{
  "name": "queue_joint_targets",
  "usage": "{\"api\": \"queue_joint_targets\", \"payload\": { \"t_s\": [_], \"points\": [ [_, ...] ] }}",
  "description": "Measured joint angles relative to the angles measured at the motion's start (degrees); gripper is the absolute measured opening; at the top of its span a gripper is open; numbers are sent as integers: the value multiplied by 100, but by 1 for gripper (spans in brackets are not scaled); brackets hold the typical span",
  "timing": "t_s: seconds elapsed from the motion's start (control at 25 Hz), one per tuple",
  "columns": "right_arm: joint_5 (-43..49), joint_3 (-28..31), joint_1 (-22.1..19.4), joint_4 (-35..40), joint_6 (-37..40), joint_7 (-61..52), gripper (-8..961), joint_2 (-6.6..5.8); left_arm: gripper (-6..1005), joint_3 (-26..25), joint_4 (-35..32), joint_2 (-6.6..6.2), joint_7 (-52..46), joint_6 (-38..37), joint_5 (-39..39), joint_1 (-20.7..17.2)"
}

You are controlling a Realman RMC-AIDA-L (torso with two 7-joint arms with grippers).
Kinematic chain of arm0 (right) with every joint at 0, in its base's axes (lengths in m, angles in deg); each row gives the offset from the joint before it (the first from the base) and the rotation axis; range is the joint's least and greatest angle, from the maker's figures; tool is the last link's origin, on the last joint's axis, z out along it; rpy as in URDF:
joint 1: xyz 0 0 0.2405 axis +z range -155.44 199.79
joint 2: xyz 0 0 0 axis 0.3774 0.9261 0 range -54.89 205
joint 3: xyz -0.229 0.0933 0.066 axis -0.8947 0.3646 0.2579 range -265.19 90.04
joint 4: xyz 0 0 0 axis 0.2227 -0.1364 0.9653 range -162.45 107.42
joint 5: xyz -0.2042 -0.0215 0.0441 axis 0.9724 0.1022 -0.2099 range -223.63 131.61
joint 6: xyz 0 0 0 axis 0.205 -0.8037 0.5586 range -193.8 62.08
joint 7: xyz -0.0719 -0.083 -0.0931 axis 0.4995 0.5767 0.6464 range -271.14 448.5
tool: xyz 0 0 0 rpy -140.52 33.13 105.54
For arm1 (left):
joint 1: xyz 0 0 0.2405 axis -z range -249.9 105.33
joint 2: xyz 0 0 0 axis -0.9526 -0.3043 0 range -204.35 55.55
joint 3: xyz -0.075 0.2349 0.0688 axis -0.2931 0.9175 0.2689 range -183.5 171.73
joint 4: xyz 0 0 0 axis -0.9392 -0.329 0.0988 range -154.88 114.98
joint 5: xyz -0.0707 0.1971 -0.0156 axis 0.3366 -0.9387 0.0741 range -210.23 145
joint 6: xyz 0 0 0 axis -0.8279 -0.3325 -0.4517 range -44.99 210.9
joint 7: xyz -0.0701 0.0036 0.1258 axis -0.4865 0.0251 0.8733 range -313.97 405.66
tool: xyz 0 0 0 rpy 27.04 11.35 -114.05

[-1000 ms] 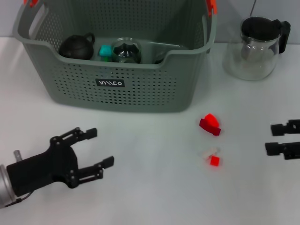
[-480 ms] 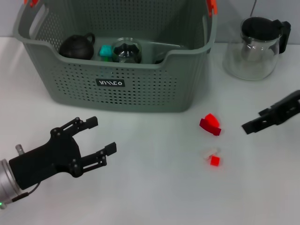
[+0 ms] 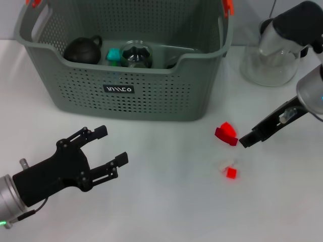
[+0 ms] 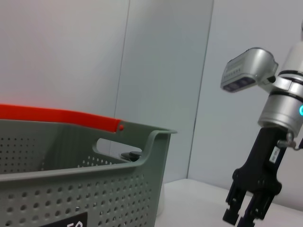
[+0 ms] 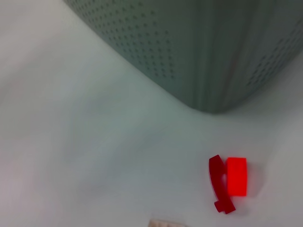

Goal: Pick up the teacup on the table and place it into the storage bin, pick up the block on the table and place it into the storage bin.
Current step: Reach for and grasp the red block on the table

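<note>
Right gripper [image 3: 247, 140] just beside red block [image 3: 226, 133], fingers partly open; left gripper [image 3: 111, 147] wide open, empty, before storage bin [image 3: 166, 101]

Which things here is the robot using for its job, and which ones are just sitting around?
For the job:
storage bin
red blocks
right gripper, close beside those blocks

Just sitting around:
glass teapot
small red and pale piece
black teapot in the bin
left gripper, open over bare table

Bright, even overhead light w/ soft faint shadows; right wrist view blurry esp. storage bin [image 5: 199, 52] at 12 o'clock.
</note>
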Motion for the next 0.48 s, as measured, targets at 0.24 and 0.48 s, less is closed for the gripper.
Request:
{"api": "queue_joint_targets", "payload": {
  "t_s": [0.24,0.48],
  "points": [
    [-10,-366,-107,-172,-391,-47,529,3,843,-102,118,-3,53,12,1,2],
    [-9,-494,-111,-523,-846,-22,530,1,843,-124,227,-6,177,14,6,5]
  ]
}}
